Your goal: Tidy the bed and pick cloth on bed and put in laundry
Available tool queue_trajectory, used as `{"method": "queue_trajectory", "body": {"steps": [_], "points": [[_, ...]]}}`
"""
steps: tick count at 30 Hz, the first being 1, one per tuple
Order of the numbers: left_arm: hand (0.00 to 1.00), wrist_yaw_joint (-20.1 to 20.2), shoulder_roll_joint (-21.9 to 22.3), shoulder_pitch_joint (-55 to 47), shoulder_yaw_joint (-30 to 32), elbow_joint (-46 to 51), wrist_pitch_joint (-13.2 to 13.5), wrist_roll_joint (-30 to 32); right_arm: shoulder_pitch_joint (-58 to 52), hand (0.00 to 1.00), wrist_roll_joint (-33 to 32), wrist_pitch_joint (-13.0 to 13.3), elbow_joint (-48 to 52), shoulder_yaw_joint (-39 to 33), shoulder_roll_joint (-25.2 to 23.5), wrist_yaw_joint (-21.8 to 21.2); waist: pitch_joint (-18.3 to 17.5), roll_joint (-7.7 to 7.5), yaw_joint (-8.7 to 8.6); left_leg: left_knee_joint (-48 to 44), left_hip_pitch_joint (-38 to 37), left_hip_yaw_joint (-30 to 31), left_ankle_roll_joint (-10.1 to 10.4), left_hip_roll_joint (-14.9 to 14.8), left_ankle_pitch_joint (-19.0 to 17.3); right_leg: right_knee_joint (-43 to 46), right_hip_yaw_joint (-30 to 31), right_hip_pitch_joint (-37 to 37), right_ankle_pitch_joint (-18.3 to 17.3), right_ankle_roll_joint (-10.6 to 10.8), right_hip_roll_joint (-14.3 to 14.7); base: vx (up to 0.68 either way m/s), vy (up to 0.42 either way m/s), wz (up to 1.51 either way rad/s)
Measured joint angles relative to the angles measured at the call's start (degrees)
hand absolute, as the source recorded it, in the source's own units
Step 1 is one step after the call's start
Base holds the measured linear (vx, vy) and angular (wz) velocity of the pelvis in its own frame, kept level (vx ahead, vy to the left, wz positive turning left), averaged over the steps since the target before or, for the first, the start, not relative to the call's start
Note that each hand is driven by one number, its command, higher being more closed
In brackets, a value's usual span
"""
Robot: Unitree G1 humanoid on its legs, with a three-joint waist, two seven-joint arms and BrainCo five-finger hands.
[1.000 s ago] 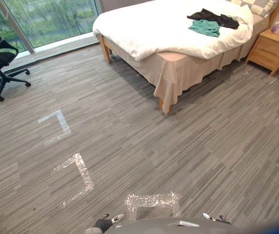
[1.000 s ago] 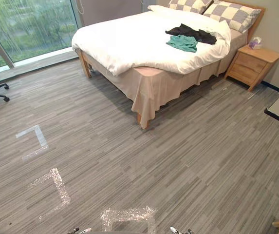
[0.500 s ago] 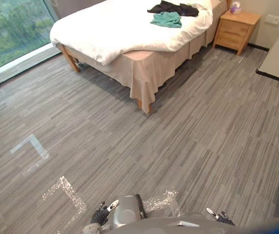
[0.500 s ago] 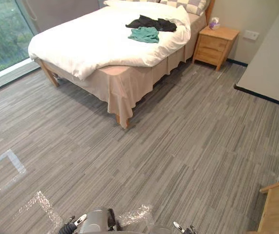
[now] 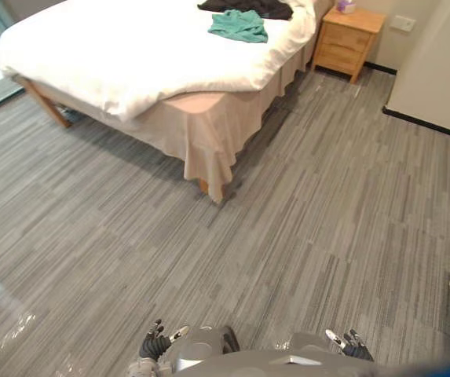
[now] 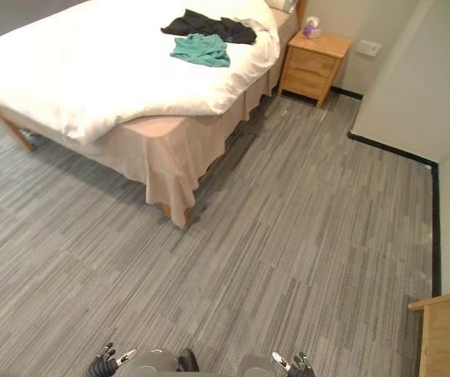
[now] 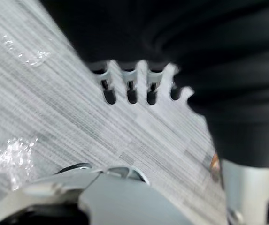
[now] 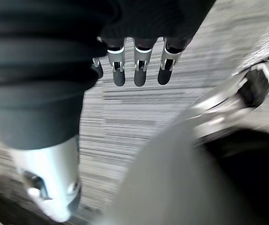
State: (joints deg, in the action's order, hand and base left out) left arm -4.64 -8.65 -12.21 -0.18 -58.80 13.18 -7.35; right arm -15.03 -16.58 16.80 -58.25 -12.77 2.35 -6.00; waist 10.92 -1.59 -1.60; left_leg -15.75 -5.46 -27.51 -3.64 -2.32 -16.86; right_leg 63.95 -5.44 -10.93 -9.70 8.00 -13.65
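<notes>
Nothing looks done yet: the green cloth [image 5: 239, 25] and black cloth [image 5: 250, 7] lie touching near the head of the bed [image 5: 122, 67]. They are well apart from the left robot hand [image 5: 155, 345] and right robot hand [image 5: 350, 345], both relaxed and empty. Open floor [image 5: 327, 204] runs along the bed's side to the nightstand [image 5: 349, 41], with a wall [image 5: 437, 71] opposite the bed narrowing it.

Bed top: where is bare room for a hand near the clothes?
The white duvet is bare from the green cloth to the foot edge. Crowded at the nightstand end, where the black cloth lies beside it.
</notes>
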Motion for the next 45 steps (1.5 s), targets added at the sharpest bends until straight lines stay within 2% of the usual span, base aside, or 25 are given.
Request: {"method": "queue_trajectory", "body": {"steps": [3, 4, 5, 6, 8, 9, 10, 13, 14, 15, 16, 19, 21, 23, 25, 28, 29, 32, 34, 36, 38, 41, 43, 44, 45], "points": [[0.00, -0.76, -0.12, 1.55, -0.23, -0.05, -0.11, -0.39, 0.24, 0.00, -0.11, 2.38, 0.10, -0.04, -0.19, -1.92, 0.29, 0.64, -1.14, 5.24, -7.01, -0.37, 1.81, -2.40, 1.01, -9.03, -8.38, -5.53, -3.80, -2.01, 0.80, 0.37, -0.015, -0.08], [0.00, -0.74, -0.34, 2.62, -0.75, -0.10, -0.15, -0.42, 0.25, 0.00, -0.14, 3.11, 0.09, -0.05, -0.25, -2.41, 0.49, 0.72, -1.27, 6.92, -8.24, -0.06, 2.72, -3.53, 1.54, -18.21, -11.64, -7.23, -3.64, -2.49, 1.36, 0.36, -0.147, 0.32], [0.00, -0.75, -0.46, 4.45, -1.04, -0.06, -0.14, -0.43, 0.38, 0.00, -0.13, 4.03, -0.02, -0.16, -0.66, -2.73, 1.02, 0.10, -1.53, 8.68, -9.37, 0.76, 3.73, -3.88, 2.13, -29.93, -13.01, -8.18, -1.72, -3.23, 1.55, 0.44, -0.197, 0.38], [0.00, -0.76, -0.46, 4.88, -1.14, -0.01, -0.11, -0.42, 0.50, 0.00, -0.13, 4.20, -0.07, -0.28, -0.92, -2.79, 1.35, -0.14, -1.77, 8.93, -9.97, 1.43, 3.83, -3.91, 2.18, -33.29, -12.90, -8.53, -0.55, -3.61, 1.55, 0.48, -0.278, 0.54], [0.00, -1.32, 0.35, 5.47, -1.07, 0.20, 0.18, -0.39, 0.29, 0.00, -0.19, 5.07, -0.19, -0.93, -2.04, -2.92, 2.09, -1.04, -2.63, 9.06, -11.96, 3.17, 6.19, -4.14, 1.45, -45.70, -10.98, -8.10, 6.69, -4.90, 1.74, 0.42, -0.281, 0.47], [0.00, -2.33, 0.87, 5.45, -0.58, 0.26, 0.87, -0.29, -0.54, 0.00, -0.16, 5.68, -0.39, -1.27, -2.42, -3.35, 2.44, -1.67, -2.63, 8.93, -13.76, 4.16, 8.78, -3.87, -0.02, -48.61, -9.64, -7.02, 12.59, -5.94, 1.79, 0.50, -0.305, 0.24], [0.00, -3.34, 2.72, 6.45, 0.70, -0.60, 1.17, -0.05, 0.23, 0.00, -0.73, 6.32, -1.36, -2.56, -1.82, -3.94, 4.00, 0.64, -3.03, 8.77, -16.79, 5.22, 10.98, -6.12, -1.43, -42.47, -9.88, -6.90, 12.89, -9.27, 3.33, 0.49, -0.287, 0.13], [0.00, -5.75, 5.64, 6.08, 0.94, -0.76, 2.63, -0.97, 0.08, 0.00, -0.50, 6.25, -1.34, -3.91, -1.48, -3.73, 4.30, 2.96, -3.48, 3.45, -17.39, 7.02, 12.02, -10.26, 0.73, -32.18, -10.07, -8.53, 1.22, -10.16, 5.40, 0.48, -0.362, -0.13], [0.00, -6.14, 6.09, 6.05, 1.20, -0.73, 2.95, -1.75, 0.14, 0.00, -0.15, 5.98, -1.29, -4.13, -1.48, -3.27, 4.29, 3.24, -3.55, 0.16, -16.53, 7.92, 11.75, -11.45, 1.84, -31.46, -10.21, -7.98, -0.49, -10.45, 6.26, 0.46, -0.356, -0.19], [0.00, -6.48, 6.23, 5.78, 1.71, -0.46, 3.54, -2.60, 0.25, 0.00, 0.11, 4.89, -1.26, -4.34, -1.35, -2.39, 4.36, 3.55, -3.73, -7.50, -13.93, 10.70, 11.33, -13.73, 4.48, -31.69, -10.79, -5.89, -2.40, -10.75, 7.60, 0.51, -0.397, -0.04], [0.00, -6.68, 6.36, 5.48, 2.93, 0.47, 4.18, -2.76, 0.01, 0.00, 0.91, 3.44, -1.26, -4.30, -1.25, -1.36, 4.41, 3.51, -3.74, -20.03, -8.83, 15.45, 10.65, -16.34, 10.68, -33.35, -11.76, -1.98, -4.17, -11.37, 8.90, 0.40, -0.308, 0.09], [0.00, -6.32, 6.05, 4.07, 3.14, 4.56, 5.42, -2.72, 0.29, 0.00, 3.31, 1.13, -1.41, -3.22, -0.60, 0.68, 4.55, 3.06, -3.37, -42.76, 3.86, 18.40, 10.51, -19.38, 8.77, -40.45, -14.95, 8.41, -5.68, -11.35, 10.50, 0.40, -0.259, 0.45], [0.00, -4.79, 6.20, 4.27, 3.06, 5.49, 4.86, -3.03, 1.35, 0.00, 5.14, -0.89, -1.98, -2.38, 0.89, 2.24, 4.47, 3.31, -2.75, -41.86, 8.51, 16.30, 10.15, -16.92, 6.12, -46.07, -16.88, 14.79, -4.91, -10.84, 10.41, 0.36, -0.150, 0.46], [0.00, -3.68, 6.47, 4.52, 3.04, 6.55, 4.24, -3.59, 2.69, 0.00, 6.76, -2.38, -2.41, -2.32, 1.61, 2.85, 4.40, 3.47, -1.64, -32.77, 11.06, 11.36, 10.09, -13.55, 3.87, -49.71, -18.12, 18.43, -4.29, -10.78, 9.64, 0.35, -0.077, 0.32], [0.00, -2.34, 6.61, 4.98, 3.02, 6.90, 3.17, -5.65, 4.67, 0.00, 6.98, -2.88, -2.31, -2.38, 1.68, 2.86, 4.33, 3.37, -1.53, -16.66, 11.56, 4.19, 9.35, -9.03, 4.08, -53.10, -21.18, 21.63, -3.92, -9.76, 8.30, 0.33, -0.010, 0.59], [0.00, -1.74, 7.53, 5.77, 2.91, 6.74, 2.38, -7.87, 5.80, 0.00, 9.00, -2.92, -2.33, -2.94, 2.09, 2.90, 3.83, 4.04, -1.32, 4.21, 11.56, -6.57, 4.35, -3.24, 12.08, -56.97, -26.82, 26.61, -4.32, -6.24, 7.75, 0.46, 0.063, 0.86], [0.00, -1.99, 7.58, 6.08, 3.07, 6.24, 2.19, -9.60, 6.14, 0.00, 9.01, -3.48, -2.38, -3.24, 2.13, 3.39, 3.16, 3.59, -0.18, 7.29, 10.74, -6.62, -2.24, -0.71, 15.55, -57.05, -27.22, 28.12, -5.36, -4.44, 6.75, 0.43, 0.125, 0.49], [0.00, -3.15, 7.45, 6.45, 3.19, 5.56, 1.95, -10.84, 7.54, 0.00, 9.03, -5.38, -2.19, -3.00, 2.09, 4.40, 0.55, 2.53, 0.88, 8.73, 9.52, -6.14, -3.41, 2.37, 13.75, -53.07, -26.02, 27.02, -4.80, -2.35, 3.50, 0.41, 0.152, 0.34], [0.00, -4.85, 6.88, 6.85, 3.56, 5.48, 1.56, -8.88, 8.80, 0.00, 9.05, -8.58, -2.05, -4.07, 0.92, 5.38, 0.44, 0.99, 1.31, 7.07, 6.82, -4.78, -3.55, 3.43, 10.76, -34.10, -25.00, 22.49, -3.73, -1.11, -2.02, 0.52, 0.204, 0.37], [0.00, -5.45, 6.32, 6.77, 3.06, 5.34, 1.21, -8.04, 8.68, 0.00, 9.19, -10.39, -1.32, -5.01, 0.96, 6.33, 0.49, 0.76, 1.08, 7.07, 2.60, -1.25, -2.92, 3.57, 7.71, -12.09, -20.70, 14.74, 1.78, -3.46, -6.63, 0.52, 0.095, 0.76], [0.00, -5.89, 5.66, 6.68, 2.97, 5.18, 0.69, -7.17, 7.51, 0.00, 10.58, -11.43, -1.29, -4.95, 1.05, 6.37, 0.63, 0.77, 0.07, 7.95, -1.71, 3.02, -2.78, 3.25, 7.29, -2.23, -18.12, 9.80, -0.53, -2.91, -7.46, 0.41, -0.040, 1.08], [0.00, -7.21, 4.95, 7.17, 3.13, 5.25, 0.42, -7.54, 6.77, 0.00, 11.34, -10.67, -1.13, -4.86, 0.83, 6.24, 0.57, 0.23, -0.66, 9.45, -5.86, 7.92, -2.09, 1.81, 7.63, -8.32, -15.50, 4.08, -3.53, -1.99, -6.13, 0.36, -0.157, 1.11], [0.00, -7.95, 4.59, 8.00, 3.82, 5.32, -0.28, -7.89, 6.90, 0.00, 11.22, -9.63, -1.22, -4.74, 0.58, 6.25, 0.78, 0.45, -0.60, 9.61, -6.81, 12.65, 0.50, -0.19, 7.28, -23.41, -13.40, 2.64, -4.03, -1.82, -3.04, 0.27, -0.263, 1.04], [0.00, -8.26, 4.42, 7.99, 4.02, 5.34, -0.42, -7.90, 6.87, 0.00, 11.20, -9.56, -1.23, -4.70, 0.35, 6.25, 0.75, 0.10, -0.60, 9.65, -6.90, 13.71, 1.11, -0.40, 7.21, -28.16, -12.19, 2.74, -3.62, -1.42, -2.11, 0.21, -0.309, 1.17], [0.00, -8.60, 3.98, 8.04, 4.77, 5.60, -0.51, -7.87, 6.64, 0.00, 11.10, -9.60, -1.33, -4.40, -0.10, 6.25, 0.55, -1.30, -0.67, 9.96, -7.14, 15.76, 3.17, 0.10, 6.81, -37.16, -9.25, 3.57, 2.00, -1.79, -1.29, 0.18, -0.270, 0.96]]}}
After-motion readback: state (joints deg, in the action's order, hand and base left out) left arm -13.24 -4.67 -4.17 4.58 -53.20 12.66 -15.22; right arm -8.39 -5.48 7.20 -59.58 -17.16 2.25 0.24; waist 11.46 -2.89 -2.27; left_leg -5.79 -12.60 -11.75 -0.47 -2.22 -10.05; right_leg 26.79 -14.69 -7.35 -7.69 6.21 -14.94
